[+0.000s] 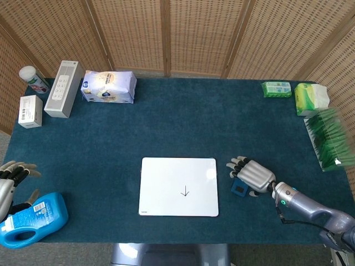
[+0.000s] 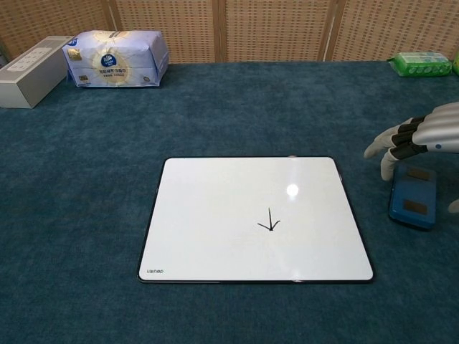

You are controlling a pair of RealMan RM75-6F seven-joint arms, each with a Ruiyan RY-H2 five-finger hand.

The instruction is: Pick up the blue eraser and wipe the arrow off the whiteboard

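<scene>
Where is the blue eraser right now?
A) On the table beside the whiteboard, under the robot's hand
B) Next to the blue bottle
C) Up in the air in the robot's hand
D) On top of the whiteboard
A: the blue eraser lies flat on the table just off the whiteboard's edge, with the right hand spread over it, not yet gripping it.

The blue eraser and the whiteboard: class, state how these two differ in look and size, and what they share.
The blue eraser is blue and small; the whiteboard is white and far larger. The whiteboard bears a drawn arrow; the blue eraser shows two dark patches. The right hand hovers over the eraser only. Both lie flat on the table.
</scene>
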